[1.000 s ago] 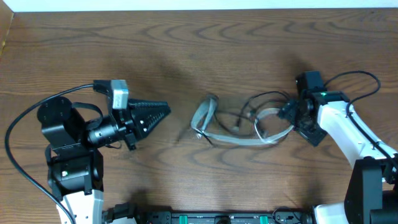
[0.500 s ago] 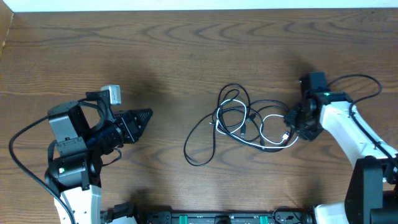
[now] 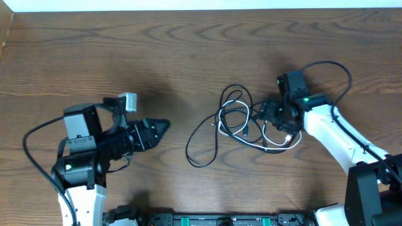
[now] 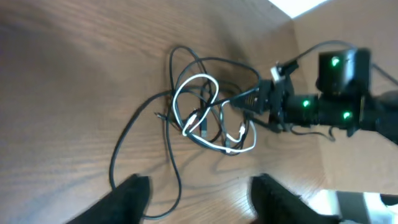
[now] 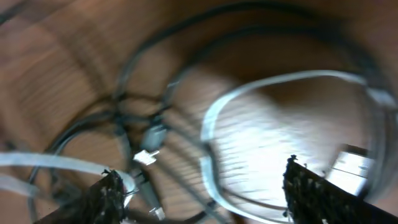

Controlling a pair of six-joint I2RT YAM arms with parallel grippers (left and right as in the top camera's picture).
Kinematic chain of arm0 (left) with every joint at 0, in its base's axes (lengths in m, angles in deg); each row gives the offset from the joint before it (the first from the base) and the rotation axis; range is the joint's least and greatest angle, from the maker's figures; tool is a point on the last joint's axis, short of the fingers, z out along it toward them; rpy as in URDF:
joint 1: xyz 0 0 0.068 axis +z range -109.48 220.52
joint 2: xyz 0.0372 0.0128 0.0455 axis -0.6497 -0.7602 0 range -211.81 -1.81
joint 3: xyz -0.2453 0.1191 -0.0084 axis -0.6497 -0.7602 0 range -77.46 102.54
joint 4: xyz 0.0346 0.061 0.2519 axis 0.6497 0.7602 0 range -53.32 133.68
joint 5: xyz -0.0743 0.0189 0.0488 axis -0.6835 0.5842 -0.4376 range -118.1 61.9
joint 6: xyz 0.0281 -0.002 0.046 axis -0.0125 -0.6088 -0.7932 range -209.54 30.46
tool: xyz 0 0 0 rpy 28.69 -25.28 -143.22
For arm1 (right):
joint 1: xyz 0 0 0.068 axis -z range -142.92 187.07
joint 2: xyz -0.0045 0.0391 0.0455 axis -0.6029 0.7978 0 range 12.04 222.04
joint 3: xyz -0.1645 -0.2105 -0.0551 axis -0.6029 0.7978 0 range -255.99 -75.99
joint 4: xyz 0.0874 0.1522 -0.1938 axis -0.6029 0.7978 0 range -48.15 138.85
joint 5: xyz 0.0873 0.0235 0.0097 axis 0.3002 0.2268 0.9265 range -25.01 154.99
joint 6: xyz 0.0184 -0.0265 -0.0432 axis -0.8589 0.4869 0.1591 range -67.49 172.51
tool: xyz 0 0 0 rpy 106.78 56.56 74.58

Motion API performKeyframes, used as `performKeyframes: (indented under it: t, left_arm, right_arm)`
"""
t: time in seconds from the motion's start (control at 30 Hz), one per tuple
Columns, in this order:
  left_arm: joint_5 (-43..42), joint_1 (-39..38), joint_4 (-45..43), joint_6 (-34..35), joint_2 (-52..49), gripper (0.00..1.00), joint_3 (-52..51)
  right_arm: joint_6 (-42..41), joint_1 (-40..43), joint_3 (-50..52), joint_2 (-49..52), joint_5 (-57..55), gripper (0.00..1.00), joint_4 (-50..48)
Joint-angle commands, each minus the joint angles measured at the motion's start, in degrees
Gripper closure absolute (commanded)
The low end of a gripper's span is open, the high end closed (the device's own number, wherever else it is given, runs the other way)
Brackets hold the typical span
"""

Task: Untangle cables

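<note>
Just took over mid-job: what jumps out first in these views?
A knot of black and white cables lies on the wooden table, right of centre. The right gripper hangs open at its right edge, while the left gripper, also open, points at it from well away.

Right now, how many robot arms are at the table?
2. The left arm sits at the table's left side; the right arm reaches in from the right, its tool at the edge of the tangled cables.
</note>
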Motion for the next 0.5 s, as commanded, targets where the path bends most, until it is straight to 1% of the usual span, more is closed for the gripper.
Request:
performKeyframes:
  t: [0.0,0.07,0.17,0.2,0.27,0.3,0.37,0.47]
  left_arm:
    - [5.3,-2.9,0.6,-0.8,-0.2,0.37,1.2]
    - [6.8,-4.6,0.8,-0.8,-0.4,0.37,1.2]
    - [7.1,-6.8,0.7,-0.8,-1.3,0.37,1.2]
    - [7.2,-7.3,0.7,-0.8,-1.6,0.37,1.2]
    - [8.0,-8.2,0.7,-0.8,-2.5,0.37,1.2]
    - [8.3,-8.4,0.7,-0.8,-2.9,0.37,1.2]
    - [8.4,-8.6,0.7,-0.8,-3.9,0.37,1.2]
    - [8.4,-8.6,0.7,-0.8,-5.4,0.37,1.2]
  right_arm:
    - [10.0,-1.3,0.2,0.3,7.5,0.15,-0.9]
    - [10.5,-1.9,0.2,0.3,8.3,0.11,-1.3]
    - [10.6,-3.0,0.2,0.3,7.8,0.10,-2.7]
    - [10.6,-3.4,0.2,0.3,6.8,0.12,-3.7]
    - [10.7,-4.3,0.2,0.3,3.7,0.20,-5.8]
    - [11.0,-4.7,0.2,0.3,2.4,0.22,-6.9]
    - [12.4,-5.5,0.2,0.4,2.2,0.21,-9.4]
    - [13.6,-7.5,0.2,0.7,2.0,0.18,-12.8]
